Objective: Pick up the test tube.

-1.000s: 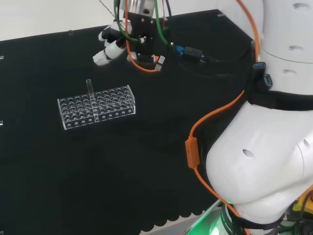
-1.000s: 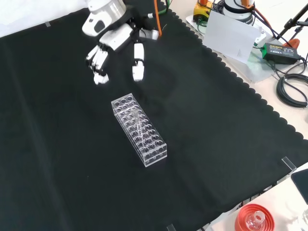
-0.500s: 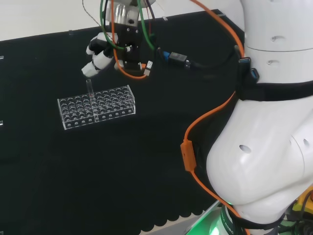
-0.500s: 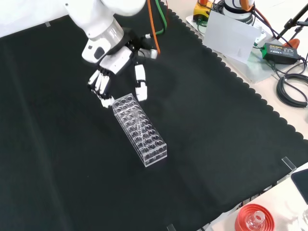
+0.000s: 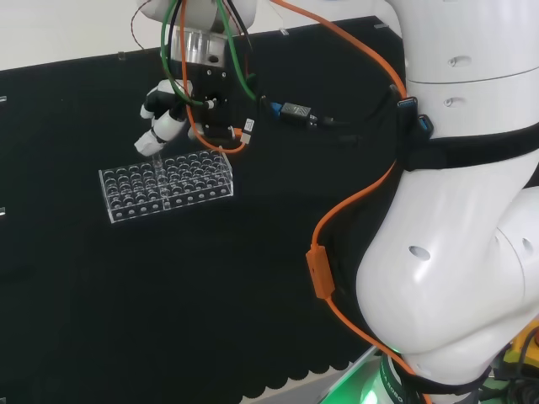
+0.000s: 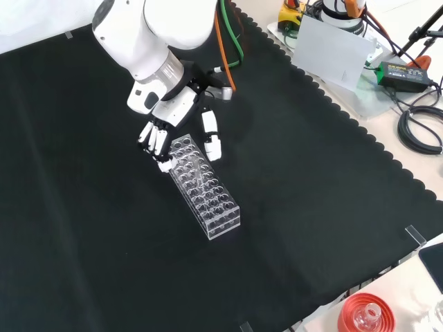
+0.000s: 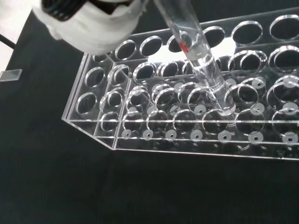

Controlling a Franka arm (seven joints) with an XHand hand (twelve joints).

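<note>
Hand (image 6: 173,114) hangs over the far end of the clear rack (image 6: 211,197), fingers (image 6: 156,138) relaxed and spread from the thumb (image 6: 211,138), holding nothing as far as I can tell. Test tube (image 7: 198,51) stands in a rack hole just below the fingertips, leaning a little, its upper part clear of the rack. Likely light, stiff, slick, breakable glass or plastic. Best hold looks like a pinch on that exposed upper part, then lift along its axis.
</note>
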